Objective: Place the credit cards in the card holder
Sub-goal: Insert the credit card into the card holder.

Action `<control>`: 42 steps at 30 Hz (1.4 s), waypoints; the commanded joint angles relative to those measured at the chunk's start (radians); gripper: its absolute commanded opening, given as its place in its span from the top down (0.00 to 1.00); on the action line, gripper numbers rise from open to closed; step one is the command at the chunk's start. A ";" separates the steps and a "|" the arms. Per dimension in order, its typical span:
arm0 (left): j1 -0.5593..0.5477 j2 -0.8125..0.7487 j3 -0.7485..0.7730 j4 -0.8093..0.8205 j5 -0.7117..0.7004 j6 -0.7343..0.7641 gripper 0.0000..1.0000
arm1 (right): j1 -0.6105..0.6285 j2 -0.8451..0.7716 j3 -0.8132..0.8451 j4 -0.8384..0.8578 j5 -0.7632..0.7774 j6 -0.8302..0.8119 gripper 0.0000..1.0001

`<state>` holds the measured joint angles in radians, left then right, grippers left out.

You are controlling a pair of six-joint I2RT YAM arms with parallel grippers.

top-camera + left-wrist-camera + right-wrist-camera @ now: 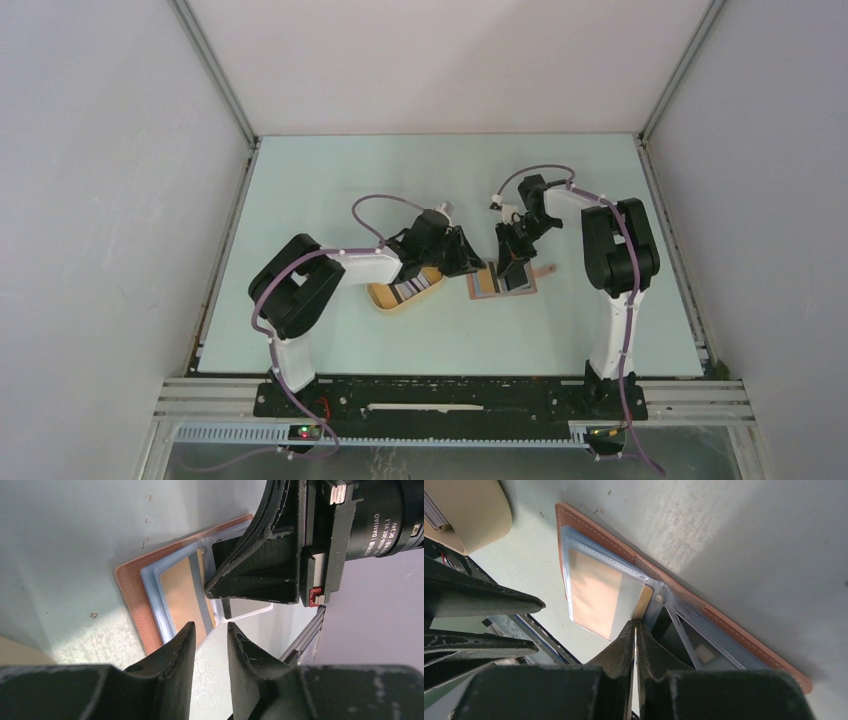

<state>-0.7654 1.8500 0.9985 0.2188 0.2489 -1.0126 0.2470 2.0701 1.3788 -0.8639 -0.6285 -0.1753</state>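
The card holder (481, 289) lies open on the table, reddish-brown with light blue lining and clear sleeves (182, 592). A black card (696, 647) sits in one pocket. My right gripper (514, 262) is down on the holder's middle, its jaws shut (635, 626) on the thin edge of a clear sleeve page. My left gripper (468, 262) hovers at the holder's left edge, slightly open and empty (210, 629). The remaining credit cards (410, 288) form a striped stack in the yellow tray, partly under my left gripper.
The yellow oval tray (385, 298) lies just left of the holder and shows in the right wrist view (474, 515). The holder's snap tab (546, 269) sticks out to the right. The two grippers are close together over the holder.
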 commanded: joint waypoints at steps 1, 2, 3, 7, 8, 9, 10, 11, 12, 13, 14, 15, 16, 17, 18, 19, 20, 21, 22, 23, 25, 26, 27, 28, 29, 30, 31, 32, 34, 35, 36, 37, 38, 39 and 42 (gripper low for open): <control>0.003 0.007 -0.002 -0.014 0.013 -0.007 0.65 | 0.014 0.035 0.026 -0.009 0.056 -0.002 0.89; 0.002 0.009 -0.001 -0.016 0.014 -0.007 0.65 | 0.015 0.035 0.026 -0.009 0.060 -0.001 0.89; 0.003 0.011 0.000 -0.016 0.015 -0.007 0.65 | 0.014 0.035 0.026 -0.009 0.062 -0.001 0.89; 0.002 0.012 0.005 -0.025 0.014 -0.007 0.65 | 0.014 0.040 0.027 -0.009 0.071 0.000 0.89; 0.002 0.012 0.007 -0.034 0.011 -0.006 0.65 | 0.014 0.042 0.028 -0.009 0.071 0.000 0.89; 0.002 0.012 0.009 -0.047 0.008 -0.005 0.65 | 0.014 0.041 0.028 -0.010 0.071 0.002 0.89; 0.003 0.013 0.010 -0.052 0.003 -0.003 0.65 | 0.014 0.042 0.028 -0.010 0.071 0.001 0.89; 0.002 0.012 0.012 -0.067 -0.002 -0.001 0.65 | 0.014 0.041 0.028 -0.010 0.073 0.001 0.89; 0.002 0.011 0.014 -0.073 -0.007 0.001 0.64 | 0.014 0.040 0.028 -0.010 0.072 0.001 0.89; 0.003 0.011 0.017 -0.077 -0.008 0.003 0.64 | 0.014 0.039 0.028 -0.010 0.070 0.000 0.89; 0.003 0.013 0.019 -0.080 -0.009 0.003 0.64 | 0.014 0.038 0.029 -0.010 0.069 0.001 0.89; 0.002 0.016 0.020 -0.082 -0.010 0.003 0.64 | 0.014 0.038 0.029 -0.010 0.069 0.001 0.89; 0.003 0.019 0.021 -0.083 -0.006 0.003 0.64 | 0.014 0.039 0.029 -0.010 0.068 0.001 0.89; 0.003 0.021 0.023 -0.081 -0.002 0.002 0.64 | 0.014 0.039 0.029 -0.010 0.068 0.000 0.89; 0.002 0.023 0.023 -0.078 0.001 0.001 0.64 | 0.014 0.039 0.030 -0.010 0.066 0.000 0.89; 0.002 0.024 0.025 -0.072 0.006 -0.001 0.64 | 0.014 0.039 0.029 -0.012 0.065 0.000 0.89; 0.003 0.028 0.025 -0.067 0.010 -0.003 0.64 | 0.014 0.039 0.029 -0.011 0.064 0.000 0.89; 0.003 0.030 0.025 -0.062 0.014 -0.005 0.64 | 0.014 0.038 0.029 -0.012 0.064 -0.001 0.89; 0.002 0.033 0.025 -0.058 0.017 -0.008 0.64 | 0.014 0.037 0.029 -0.012 0.065 -0.001 0.89; 0.003 0.035 0.026 -0.054 0.021 -0.010 0.64 | 0.014 0.039 0.029 -0.012 0.065 -0.001 0.89; 0.002 0.038 0.026 -0.048 0.026 -0.012 0.64 | 0.014 0.039 0.029 -0.011 0.065 0.000 0.89; 0.003 0.040 0.028 -0.046 0.026 -0.012 0.64 | 0.014 0.039 0.029 -0.012 0.065 -0.002 0.89; 0.003 0.040 0.028 -0.046 0.028 -0.012 0.64 | 0.014 0.038 0.029 -0.012 0.066 -0.002 0.89; 0.003 0.041 0.028 -0.043 0.030 -0.012 0.64 | 0.014 0.038 0.029 -0.012 0.065 -0.002 0.89; 0.003 0.043 0.028 -0.042 0.032 -0.013 0.64 | 0.014 0.039 0.029 -0.012 0.064 -0.003 0.89; 0.002 0.044 0.029 -0.040 0.034 -0.013 0.64 | 0.014 0.040 0.030 -0.012 0.065 -0.002 0.89; 0.003 0.044 0.029 -0.039 0.035 -0.014 0.65 | 0.014 0.041 0.030 -0.011 0.065 -0.001 0.89; 0.002 0.041 0.028 -0.039 0.034 -0.014 0.65 | 0.013 0.041 0.029 -0.012 0.064 -0.002 0.89; 0.002 0.034 0.022 -0.039 0.028 -0.014 0.65 | 0.012 0.041 0.030 -0.012 0.065 -0.002 0.89; 0.003 0.030 0.019 -0.040 0.023 -0.013 0.65 | 0.012 0.041 0.029 -0.011 0.066 -0.002 0.89; 0.002 0.025 0.019 -0.042 0.017 -0.012 0.65 | 0.012 0.041 0.029 -0.013 0.066 -0.002 0.89; 0.003 0.021 0.020 -0.045 0.014 -0.011 0.65 | 0.012 0.042 0.029 -0.013 0.065 -0.002 0.89; 0.003 0.019 0.019 -0.045 0.015 -0.011 0.65 | 0.012 0.043 0.029 -0.012 0.065 -0.002 0.89; 0.003 0.019 0.020 -0.045 0.014 -0.009 0.66 | 0.012 0.043 0.029 -0.012 0.064 -0.001 0.89; 0.002 0.013 0.019 -0.047 0.013 -0.009 0.66 | 0.012 0.042 0.029 -0.013 0.065 -0.001 0.89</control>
<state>-0.7654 1.8874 0.9985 0.1486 0.2665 -1.0206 0.2516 2.0823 1.3952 -0.8825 -0.6163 -0.1696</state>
